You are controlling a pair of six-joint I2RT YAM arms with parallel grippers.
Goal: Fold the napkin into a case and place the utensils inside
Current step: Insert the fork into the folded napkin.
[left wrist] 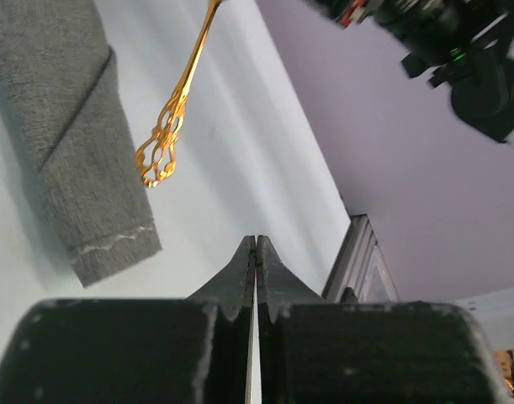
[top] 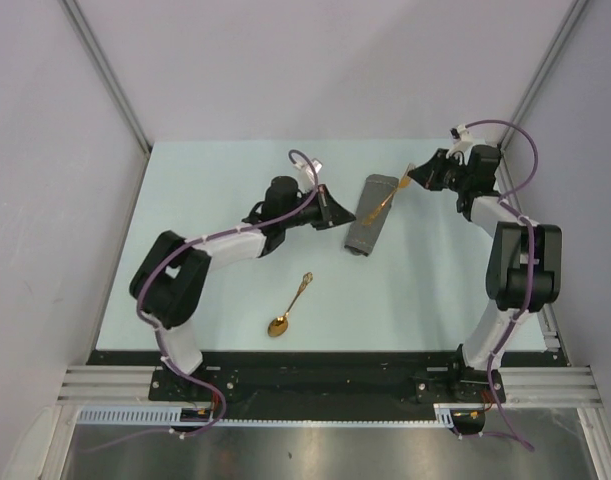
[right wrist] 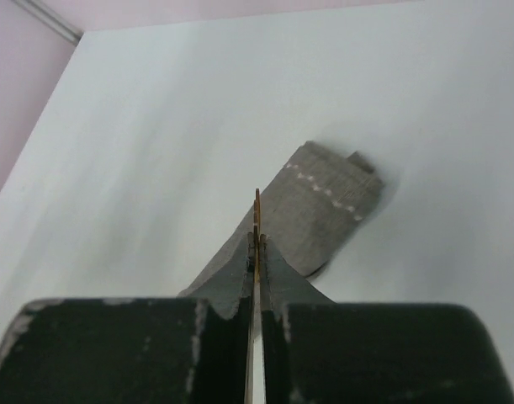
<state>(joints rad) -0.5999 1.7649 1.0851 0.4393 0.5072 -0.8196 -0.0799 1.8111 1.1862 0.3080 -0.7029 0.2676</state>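
Gold fork [top: 383, 205] pinched between right fingers [right wrist: 227, 282], near case [top: 362, 235]

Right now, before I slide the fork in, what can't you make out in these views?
- Opening of the case: too small in top view; left wrist view's edge cuts the cloth; the right gripper covers its near end.
- The fork: right wrist view shows only an edge-on sliver; held end cut off in left wrist view.
- Whether fork touches case: cannot tell.
- The spoon: top view only, too small.

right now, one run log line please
left gripper: shut, empty | right gripper: shut on small gold fork, over dark grey cloth case | gold spoon: on table
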